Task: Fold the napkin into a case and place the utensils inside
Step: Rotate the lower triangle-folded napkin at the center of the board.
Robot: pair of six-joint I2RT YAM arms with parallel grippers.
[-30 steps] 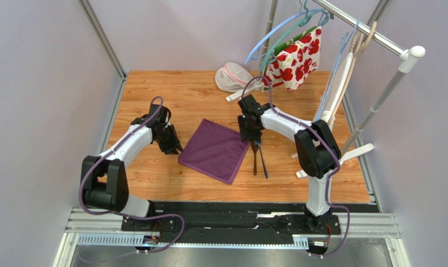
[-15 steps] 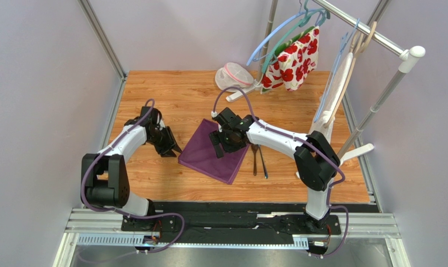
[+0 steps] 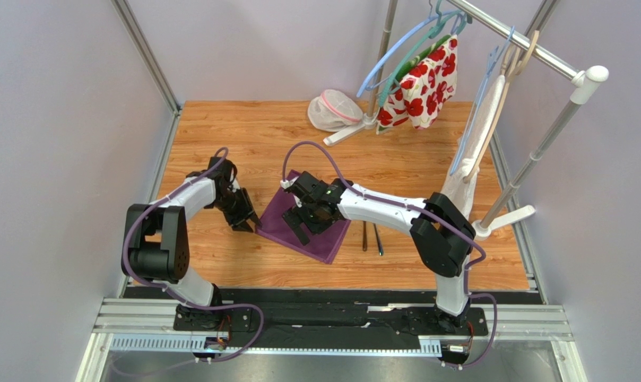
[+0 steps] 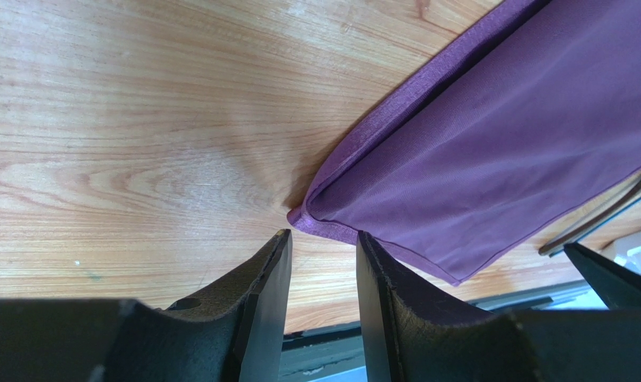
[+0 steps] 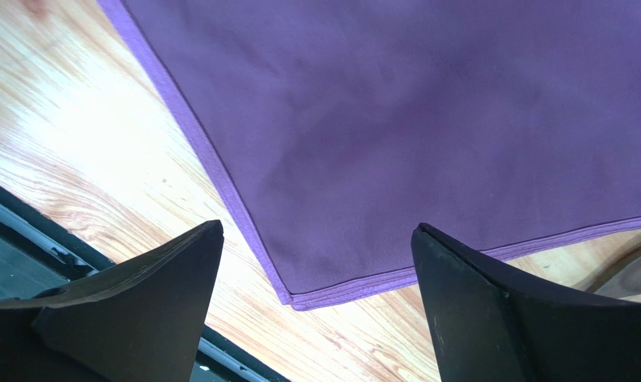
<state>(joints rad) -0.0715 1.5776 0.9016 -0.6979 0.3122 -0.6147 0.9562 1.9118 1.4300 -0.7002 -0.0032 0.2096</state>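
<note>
the plum napkin (image 3: 325, 241) lies flat on the wooden surface (image 3: 244, 135), between the two arms. the left claw (image 4: 322, 239) is down at the napkin's left corner, released. its jaws stand a narrow gap apart with bare wood between them, and the cloth's corner is just at the tips. the right claw (image 5: 316, 231) hovers over the napkin's near corner, spread wide and grasping nothing. the two dark utensils (image 3: 364, 239) lie side by side just right of the napkin, partly under the right arm.
</note>
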